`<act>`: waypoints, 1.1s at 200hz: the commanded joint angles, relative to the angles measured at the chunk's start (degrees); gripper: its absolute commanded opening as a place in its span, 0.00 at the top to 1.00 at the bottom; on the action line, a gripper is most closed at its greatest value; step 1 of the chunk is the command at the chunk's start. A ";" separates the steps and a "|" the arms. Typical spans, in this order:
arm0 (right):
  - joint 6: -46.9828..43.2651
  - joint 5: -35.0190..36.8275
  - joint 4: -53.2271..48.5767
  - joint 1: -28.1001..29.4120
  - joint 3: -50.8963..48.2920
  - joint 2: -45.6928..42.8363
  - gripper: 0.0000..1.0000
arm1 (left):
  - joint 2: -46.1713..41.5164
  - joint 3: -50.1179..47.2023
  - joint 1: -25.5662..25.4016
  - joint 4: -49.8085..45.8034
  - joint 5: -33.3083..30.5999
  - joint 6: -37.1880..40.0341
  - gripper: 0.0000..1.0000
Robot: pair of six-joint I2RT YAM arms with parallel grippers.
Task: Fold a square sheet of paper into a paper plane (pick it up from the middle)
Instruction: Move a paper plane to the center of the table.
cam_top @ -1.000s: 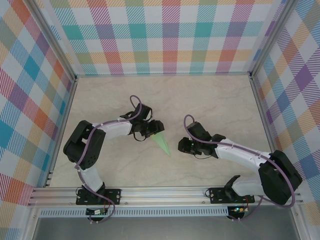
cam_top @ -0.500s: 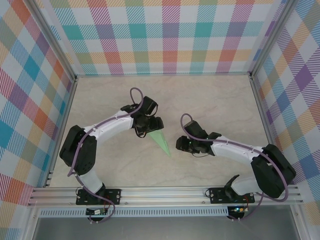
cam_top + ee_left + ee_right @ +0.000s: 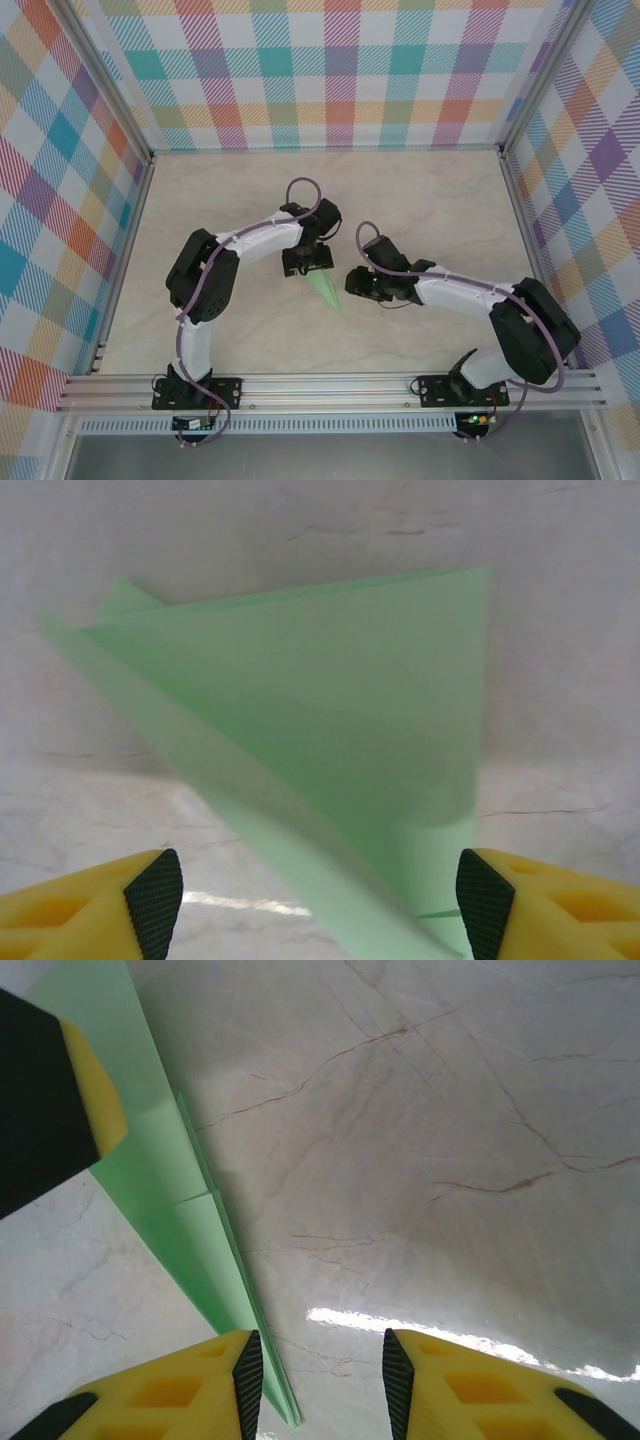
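Top external view is showing the paper plane (image 3: 323,287) lying flat on the table (image 3: 450,210), tip pointing toward the near edge. The left gripper (image 3: 308,262), spread wide, is straddling its broad tail. The right gripper (image 3: 352,283), partly spread and empty, is hovering beside the tip half.

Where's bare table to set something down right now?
Free: the far strip of table below the back wall, its far-right corner, and the near middle down to the front rail. Crowded: the centre, where the left gripper, paper plane and right gripper sit close together.
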 commanded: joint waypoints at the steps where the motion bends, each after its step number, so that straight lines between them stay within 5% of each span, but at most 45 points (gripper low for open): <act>1: -0.45 -3.61 2.41 -0.30 2.43 2.27 0.61 | -2.16 0.07 -0.38 -4.11 -2.61 -0.83 0.29; 64: -1.43 -12.21 7.75 -0.74 5.56 8.38 0.58 | -10.55 -8.71 -0.23 -0.41 -3.10 -1.85 0.45; 108: -2.54 -17.56 10.62 -1.88 6.68 10.99 0.47 | -13.81 -13.14 -0.25 1.47 -3.45 -1.90 0.56; 220: -6.74 -21.74 7.51 -2.02 12.85 18.68 0.37 | -14.44 -16.19 -0.16 3.03 -4.11 -1.80 0.59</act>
